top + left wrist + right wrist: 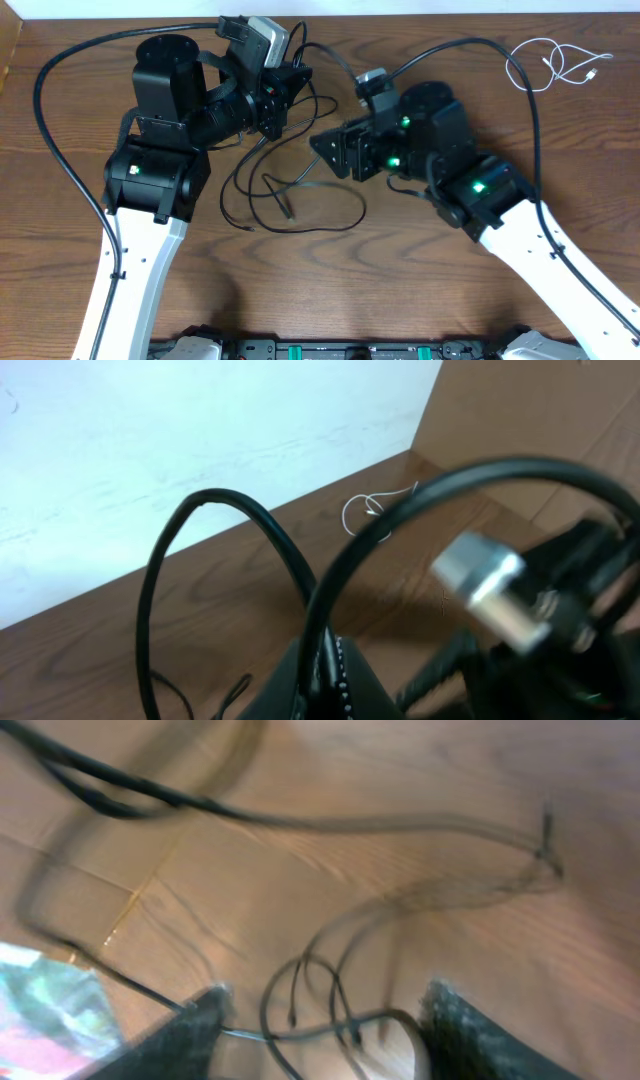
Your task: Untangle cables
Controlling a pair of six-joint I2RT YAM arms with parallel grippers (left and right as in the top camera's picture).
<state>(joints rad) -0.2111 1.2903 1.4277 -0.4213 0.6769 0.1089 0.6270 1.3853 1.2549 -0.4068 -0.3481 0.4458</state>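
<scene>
The black cable (300, 230) lies in loose overlapping loops on the wooden table between the two arms. My left gripper (290, 90) hangs above the loops' far side. In the left wrist view it (325, 660) is shut on a strand of the black cable (400, 500), which arcs up and to the right. My right gripper (325, 150) faces it from the right. Its jaws (325, 1000) stand apart, and a blurred strand of the black cable (315, 1032) runs across the gap. The white cable (555, 62) lies coiled apart at the far right, and the left wrist view shows it too (370, 510).
Thick black arm cords (60, 130) (535, 120) sweep over the table on both sides. The two wrists stand close together at the table's middle. A white wall (150, 430) rises behind the table's far edge.
</scene>
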